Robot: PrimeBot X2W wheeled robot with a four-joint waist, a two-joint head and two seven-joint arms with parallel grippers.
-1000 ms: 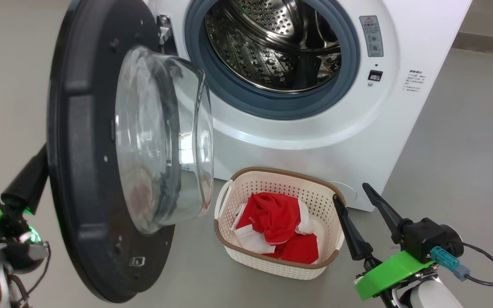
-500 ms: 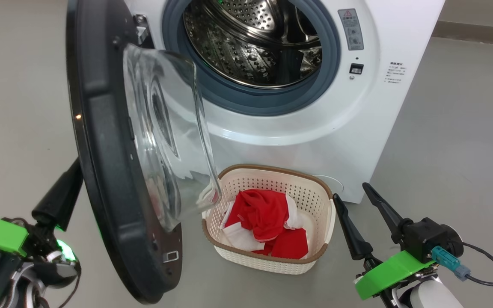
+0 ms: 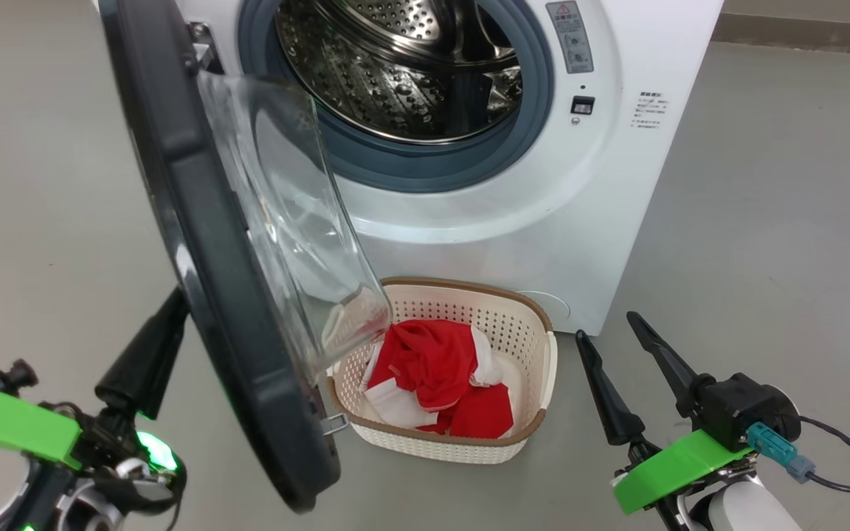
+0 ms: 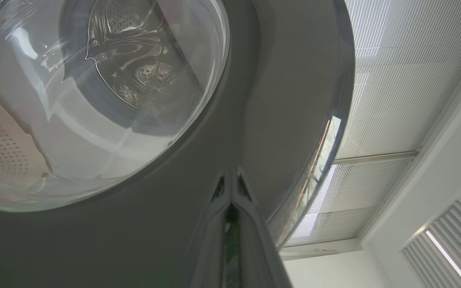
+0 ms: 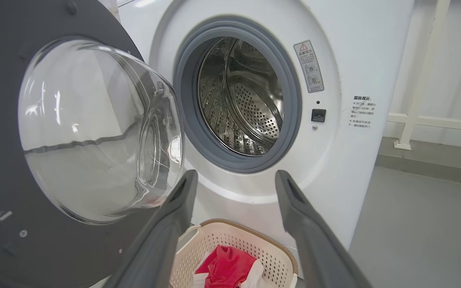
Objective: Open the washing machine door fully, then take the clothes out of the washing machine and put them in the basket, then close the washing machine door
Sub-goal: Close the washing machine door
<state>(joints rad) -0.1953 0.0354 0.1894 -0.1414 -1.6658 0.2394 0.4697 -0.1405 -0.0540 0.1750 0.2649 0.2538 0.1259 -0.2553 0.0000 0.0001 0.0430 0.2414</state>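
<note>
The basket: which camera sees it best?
The head view: nearly the whole basket shows from above, clothes inside. The right wrist view cuts it off at the bottom edge; the left wrist view glimpses a corner through the door glass.

You have a shiny steel drum [image 3: 381, 81], clear glass in the matt dark washing machine door [image 3: 204, 243] — soft red clothes [image 3: 425, 361], perforated plastic basket [image 3: 432, 446].
</note>
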